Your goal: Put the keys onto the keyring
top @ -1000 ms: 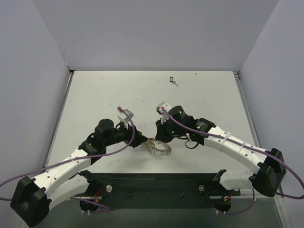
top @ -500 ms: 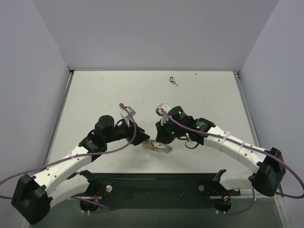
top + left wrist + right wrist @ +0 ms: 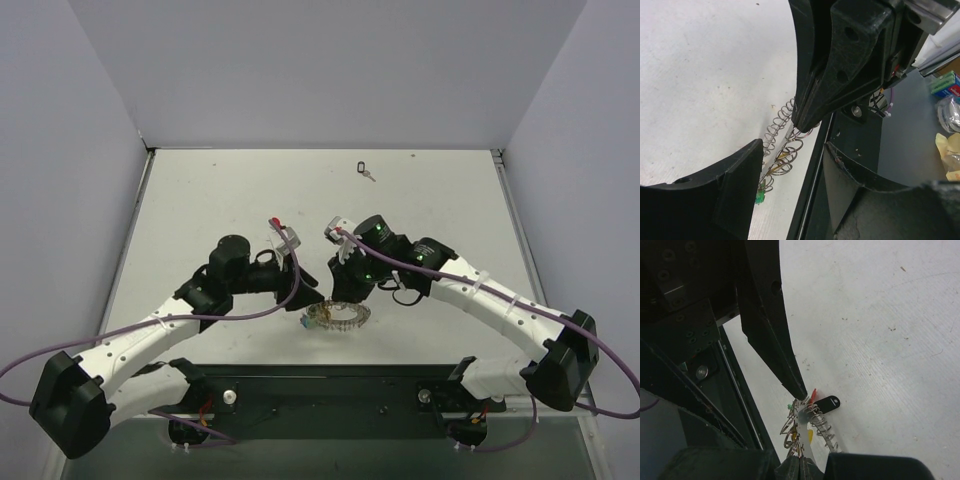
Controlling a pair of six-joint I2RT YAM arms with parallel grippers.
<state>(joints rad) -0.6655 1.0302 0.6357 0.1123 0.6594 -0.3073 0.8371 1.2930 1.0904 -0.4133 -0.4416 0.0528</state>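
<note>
The keyring (image 3: 336, 317), a silvery coiled ring, hangs in the air above the table, held by my right gripper, between both grippers. Small keys with green (image 3: 760, 192), yellow (image 3: 810, 435) and red (image 3: 813, 394) heads hang among its coils (image 3: 826, 429), and a black head (image 3: 827, 403) shows beside them. My right gripper (image 3: 800, 466) is shut on a silver key blade that reaches up into the ring. My left gripper (image 3: 792, 175) stands open just left of the ring (image 3: 782, 150), one fingertip (image 3: 799, 389) touching the coils. Another black-headed key (image 3: 365, 170) lies alone at the far side.
The black base plate (image 3: 330, 400) runs along the near edge; its dark rail (image 3: 812, 185) shows in the left wrist view. Purple cables (image 3: 250, 312) trail along both arms. Grey walls close in the table on three sides.
My left arm has moved slightly right and up, its open jaws still beside the ring. The ring has shifted slightly toward the near edge. The right gripper has stayed shut.
</note>
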